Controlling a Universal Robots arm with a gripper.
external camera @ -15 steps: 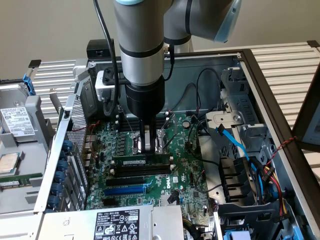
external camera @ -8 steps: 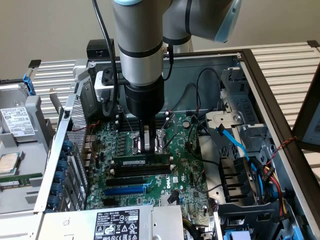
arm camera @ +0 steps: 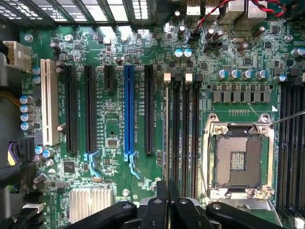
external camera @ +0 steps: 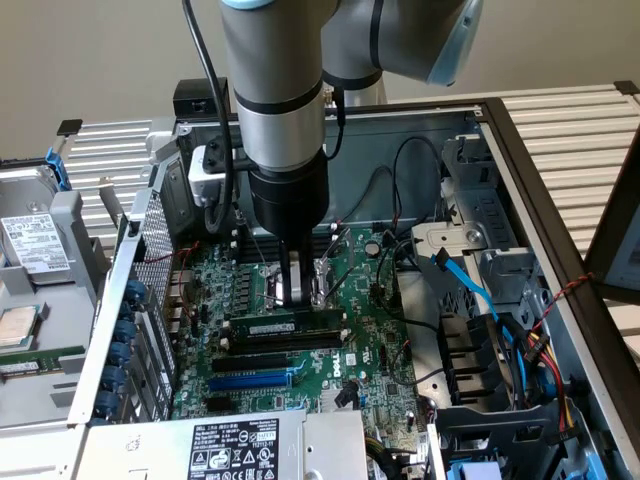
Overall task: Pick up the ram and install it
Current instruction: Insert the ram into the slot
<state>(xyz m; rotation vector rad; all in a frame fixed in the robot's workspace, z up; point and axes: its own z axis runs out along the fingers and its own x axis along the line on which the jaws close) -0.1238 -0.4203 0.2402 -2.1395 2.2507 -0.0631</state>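
The gripper (arm camera: 167, 192) has its two fingers drawn narrow, almost together, with only a thin line between them; whether they pinch something or are simply closed cannot be told for sure. The fingers point straight down over the ram (external camera: 280, 327), the green stick with a small white label, which already stands on its edge in the first of the memory slots. In the exterior view the fingertips are just above the stick's top edge or touching it, a little toward the exterior view's right of its middle. In the wrist view the ram shows as a thin line that runs up to the fingers. Just beside it lie the empty black slots (arm camera: 186, 129), and on their other side is the open processor socket (arm camera: 238, 160). The blue slot (arm camera: 128, 109) is well apart, among the longer card slots. The picking up seems done and the work is judged to be at the seating step. This step calls for even pressure straight down, with no tilt, until the white end clip (arm camera: 167, 76) and its partner close. It cannot be seen whether they have closed. The arm (external camera: 275, 100) stands upright over the motherboard (external camera: 370, 350).
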